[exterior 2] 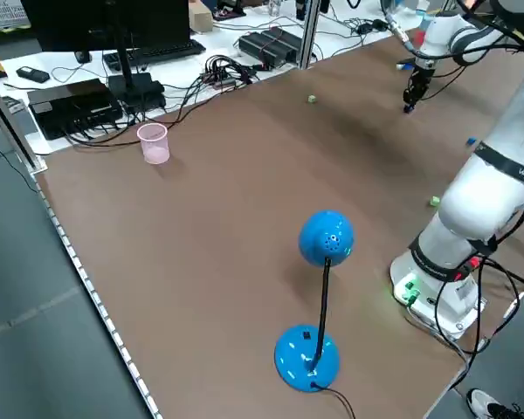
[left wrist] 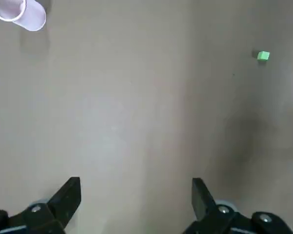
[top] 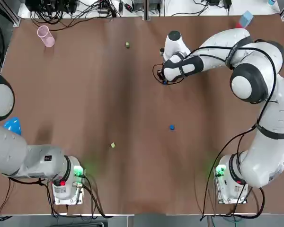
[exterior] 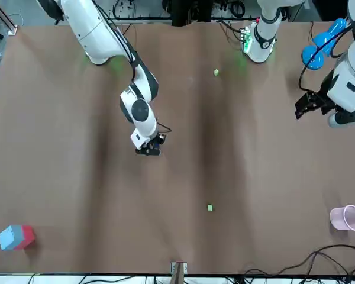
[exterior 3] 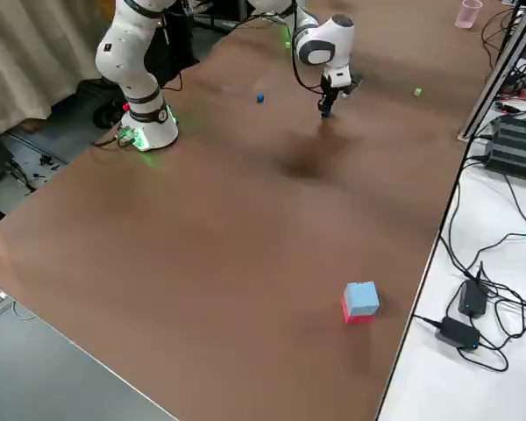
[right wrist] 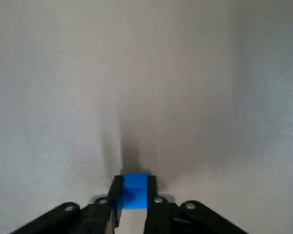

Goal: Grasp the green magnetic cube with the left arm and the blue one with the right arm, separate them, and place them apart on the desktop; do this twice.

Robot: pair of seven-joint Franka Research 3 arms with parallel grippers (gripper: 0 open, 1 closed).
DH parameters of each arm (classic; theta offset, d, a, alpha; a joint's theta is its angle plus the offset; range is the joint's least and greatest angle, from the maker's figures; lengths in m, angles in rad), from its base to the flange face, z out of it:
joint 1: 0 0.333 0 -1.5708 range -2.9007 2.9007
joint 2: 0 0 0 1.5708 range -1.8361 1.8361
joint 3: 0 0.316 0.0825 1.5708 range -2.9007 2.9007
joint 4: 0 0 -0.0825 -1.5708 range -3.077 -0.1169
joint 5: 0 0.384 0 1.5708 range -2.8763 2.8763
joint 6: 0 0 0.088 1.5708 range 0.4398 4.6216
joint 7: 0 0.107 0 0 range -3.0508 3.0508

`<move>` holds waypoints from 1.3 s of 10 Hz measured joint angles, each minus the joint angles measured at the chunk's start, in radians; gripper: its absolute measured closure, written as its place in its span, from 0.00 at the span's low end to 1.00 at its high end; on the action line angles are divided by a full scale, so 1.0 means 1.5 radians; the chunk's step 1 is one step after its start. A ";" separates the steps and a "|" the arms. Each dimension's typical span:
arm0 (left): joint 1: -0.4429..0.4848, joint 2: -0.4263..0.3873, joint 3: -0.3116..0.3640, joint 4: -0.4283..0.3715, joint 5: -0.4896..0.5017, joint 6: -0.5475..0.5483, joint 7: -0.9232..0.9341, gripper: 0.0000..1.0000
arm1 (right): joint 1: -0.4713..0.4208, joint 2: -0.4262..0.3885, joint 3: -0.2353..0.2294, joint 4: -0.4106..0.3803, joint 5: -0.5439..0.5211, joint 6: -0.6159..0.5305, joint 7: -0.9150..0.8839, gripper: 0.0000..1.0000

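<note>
blue magnetic cube [right wrist: 135,190] was pinched between right gripper [exterior: 148,151] fingers, low over desktop [exterior: 254,177] | step: likely second set-down | next: lower, release | left gripper [left wrist: 135,192] gaped empty, green cube [left wrist: 263,56] well ahead

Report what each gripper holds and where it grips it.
Right gripper pinches a blue cube by two opposite faces, at its fingertips. Left gripper is open and holds nothing.

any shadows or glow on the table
Top view: green glow on the table beside the left base and right base; front view: a dark shadow band down the table's middle; right wrist view: shadow beyond the blue cube in the right hand.
</note>
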 joint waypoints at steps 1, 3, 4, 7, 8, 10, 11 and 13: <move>0.000 0.000 0.001 0.000 0.000 0.000 0.000 0.00 | 0.000 0.000 -0.005 0.005 -0.002 0.001 0.000 0.77; 0.000 0.001 0.002 0.000 0.000 0.000 0.000 0.00 | 0.000 0.001 -0.012 0.040 -0.003 0.005 0.000 0.77; 0.000 0.002 0.002 0.000 0.000 -0.001 0.000 0.00 | -0.001 0.001 -0.021 0.072 -0.003 0.005 0.000 0.77; -0.002 0.008 0.002 0.000 0.000 -0.001 0.002 0.00 | -0.001 0.031 -0.053 0.188 -0.003 -0.014 -0.012 0.77; -0.003 0.008 0.001 0.000 0.000 -0.001 0.002 0.00 | 0.000 0.060 -0.061 0.239 -0.004 -0.040 -0.023 0.77; -0.003 0.008 0.001 0.003 0.000 -0.001 0.002 0.00 | 0.004 0.130 -0.081 0.358 -0.005 -0.105 -0.054 0.77; -0.006 0.008 0.001 0.003 0.000 -0.001 0.002 0.00 | 0.006 0.166 -0.086 0.416 -0.006 -0.125 -0.063 0.77; -0.007 0.014 0.001 0.003 0.000 -0.001 0.002 0.00 | 0.010 0.232 -0.102 0.501 -0.007 -0.140 -0.108 0.77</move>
